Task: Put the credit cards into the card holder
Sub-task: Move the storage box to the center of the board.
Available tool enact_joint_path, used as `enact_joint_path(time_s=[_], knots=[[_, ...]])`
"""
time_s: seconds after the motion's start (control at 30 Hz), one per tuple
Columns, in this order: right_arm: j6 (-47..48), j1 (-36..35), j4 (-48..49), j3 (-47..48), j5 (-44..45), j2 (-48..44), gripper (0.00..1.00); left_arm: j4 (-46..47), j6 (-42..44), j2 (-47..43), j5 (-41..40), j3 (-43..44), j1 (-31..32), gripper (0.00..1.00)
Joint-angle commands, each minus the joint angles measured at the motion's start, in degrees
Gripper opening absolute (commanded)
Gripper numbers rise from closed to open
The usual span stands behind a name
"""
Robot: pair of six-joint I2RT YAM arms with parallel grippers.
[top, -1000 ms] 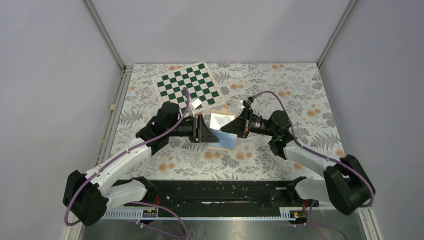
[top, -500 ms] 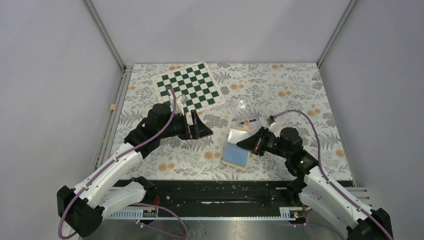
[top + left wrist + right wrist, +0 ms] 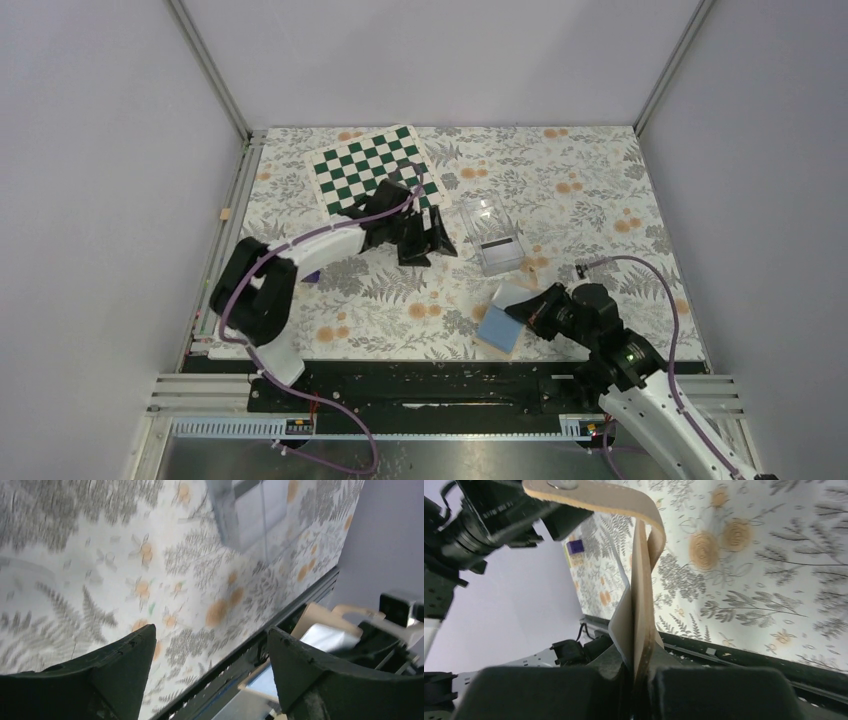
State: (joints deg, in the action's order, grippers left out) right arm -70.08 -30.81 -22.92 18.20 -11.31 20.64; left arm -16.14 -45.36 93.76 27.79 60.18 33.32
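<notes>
Top view: your left gripper hangs with its jaws spread and nothing between them, mid-desk, near the left of the clear plastic box. Your right gripper pinches the tan folding card holder, light-blue lining up, by the desk's near edge, right of centre.

Left wrist: both dark fingers stand wide apart over the floral cover.

Right wrist: jaws clamped on the holder's tan edge. A small purple cube lies beyond.
</notes>
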Motion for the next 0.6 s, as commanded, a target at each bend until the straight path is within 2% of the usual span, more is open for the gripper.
enact_joint_path(time_s=[0.0,0.13,0.3,0.47,0.57], knots=[[-0.7,-0.2,-13.4,2.8,7.8,-5.1,0.0,0.7,-0.3,7.8,-1.0,12.5,0.7,0.8],[-0.7,-0.2,-17.4,3.1,9.8,-8.5,0.0,-1.5,0.1,16.5,-2.5,21.8,1.6,0.79],[0.0,-0.2,-18.5,3.3,9.6,-8.4,0.0,-6.2,0.6,25.5,-6.3,31.9,2.9,0.71],[0.5,-0.2,-18.6,3.7,9.3,-7.9,0.0,-10.2,0.6,31.3,-11.3,39.2,3.2,0.48],[0.7,-0.2,-18.6,3.6,9.2,-7.5,0.0,-10.6,-0.3,32.8,-12.9,40.4,3.2,0.37]])
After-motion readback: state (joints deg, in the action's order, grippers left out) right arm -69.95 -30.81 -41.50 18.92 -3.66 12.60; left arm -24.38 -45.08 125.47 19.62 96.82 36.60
